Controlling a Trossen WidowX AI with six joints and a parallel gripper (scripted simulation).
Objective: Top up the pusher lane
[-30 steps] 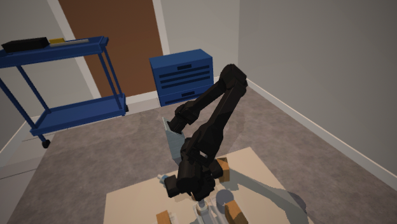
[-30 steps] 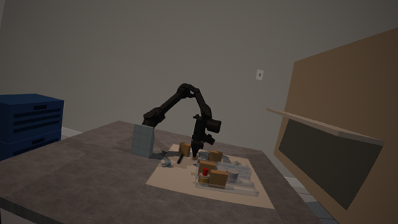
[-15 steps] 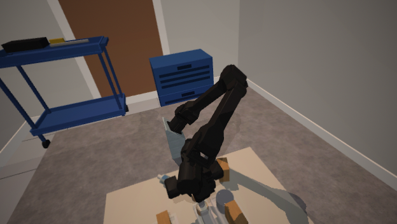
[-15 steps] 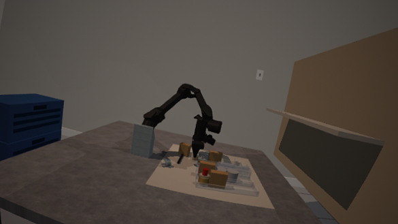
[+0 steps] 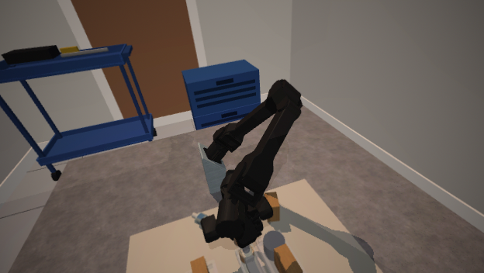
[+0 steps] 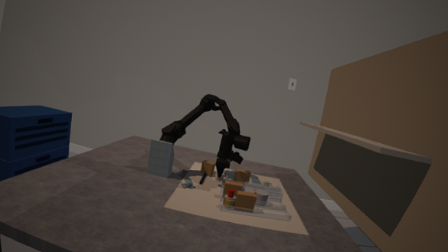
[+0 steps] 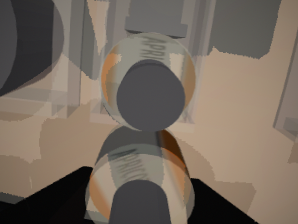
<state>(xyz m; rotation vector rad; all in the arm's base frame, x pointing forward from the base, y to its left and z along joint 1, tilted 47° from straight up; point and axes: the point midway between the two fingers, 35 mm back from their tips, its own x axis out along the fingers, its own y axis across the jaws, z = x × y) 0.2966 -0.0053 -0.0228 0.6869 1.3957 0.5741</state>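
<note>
A jar with a dark grey cap and an orange-and-white label [image 7: 150,95] [image 5: 247,253] stands in the middle clear lane, close to the pusher plate [image 7: 156,24]. The low front stop [image 7: 188,123] is at the lane's near end. My gripper [image 7: 140,182] [image 6: 220,176] is shut on a matching jar [image 7: 131,167], with a finger on each side of it. The held jar is upright and lined up in front of the stop, near the lane jar. How high its base is, and whether the jars touch, I cannot tell. My arm mostly hides it in the top and exterior views.
A large grey cylinder [image 5: 274,241] [image 7: 22,45] stands in the neighbouring lane. Brown blocks [image 5: 287,257] [image 6: 242,176] stand by the lanes. A red-topped jar [image 6: 231,193] is in the nearest lane of the exterior view. A bluish loose jar [image 6: 187,183] [image 5: 198,218] and a black rod [image 6: 203,178] lie behind my gripper.
</note>
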